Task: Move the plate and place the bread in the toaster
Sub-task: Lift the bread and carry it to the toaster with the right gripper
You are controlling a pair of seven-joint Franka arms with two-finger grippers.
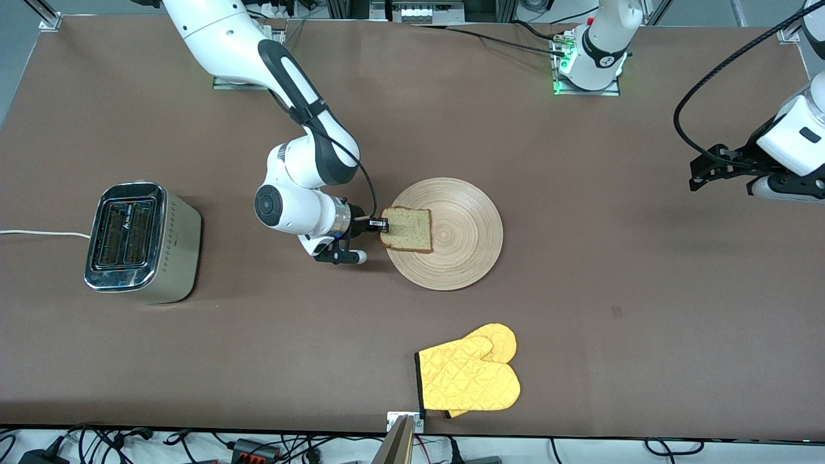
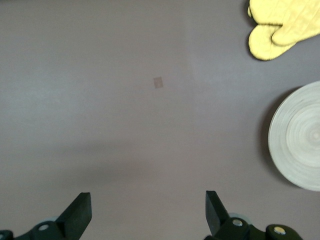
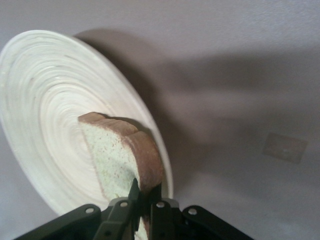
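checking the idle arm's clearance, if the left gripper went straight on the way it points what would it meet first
Bare table, most likely. The left gripper waits open over the table's left-arm end, and its wrist view shows only brown surface straight ahead. The plate and yellow mitt sit off to one side of that line. Depth is unclear.

A pair of quilted yellow fabric oven mitts with black cuff trim [image 1: 469, 375] lies flat on the matte brown bench [image 1: 644, 270], close to the bench edge nearest the front camera, one mitt overlapping the other.

Bread [image 1: 407, 229] on plate [image 1: 467, 251]; toaster [image 1: 143, 241] well apart.
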